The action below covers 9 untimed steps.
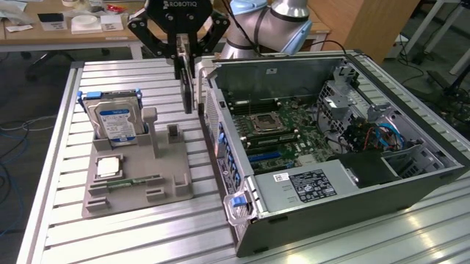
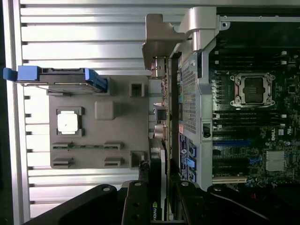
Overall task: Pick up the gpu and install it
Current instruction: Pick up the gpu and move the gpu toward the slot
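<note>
My gripper is shut on the gpu, a thin dark card that hangs edge-on and upright above the table. It is lifted off the grey holder and hangs just outside the rear wall of the open computer case. In the wrist view the gpu runs lengthwise between my gripper fingers, with its silver bracket at the far end. The motherboard lies exposed inside the case, with its blue slots near the power supply.
The grey holder carries a hard drive with a blue-white label, a processor chip and a green memory stick. A power supply and drive cage stand in the case. A desk with clutter is behind the slatted table.
</note>
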### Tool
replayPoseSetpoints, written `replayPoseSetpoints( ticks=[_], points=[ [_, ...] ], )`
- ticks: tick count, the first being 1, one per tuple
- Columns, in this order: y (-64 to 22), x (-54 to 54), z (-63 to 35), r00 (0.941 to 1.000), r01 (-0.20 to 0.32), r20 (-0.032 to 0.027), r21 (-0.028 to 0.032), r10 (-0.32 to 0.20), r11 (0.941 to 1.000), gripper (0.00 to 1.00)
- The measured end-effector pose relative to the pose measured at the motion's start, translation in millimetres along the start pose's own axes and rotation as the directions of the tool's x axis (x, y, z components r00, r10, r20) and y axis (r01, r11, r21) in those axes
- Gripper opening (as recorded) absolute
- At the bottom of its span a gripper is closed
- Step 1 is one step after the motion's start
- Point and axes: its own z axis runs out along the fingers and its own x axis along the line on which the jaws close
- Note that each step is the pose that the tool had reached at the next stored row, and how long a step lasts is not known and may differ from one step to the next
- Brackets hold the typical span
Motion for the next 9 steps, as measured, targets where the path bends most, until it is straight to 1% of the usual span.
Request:
replayPoseSetpoints(
  ticks=[4, 9],
  points=[
    [0.7, -15.1, 0.4, 1.0000, 0.000, -0.0001, -0.0005, 0.000, 1.0000, 0.27],
    [1.5, -34.8, 1.0, 1.0000, 0.000, -0.0001, -0.0028, 0.000, 1.0000, 0.27]
  ],
)
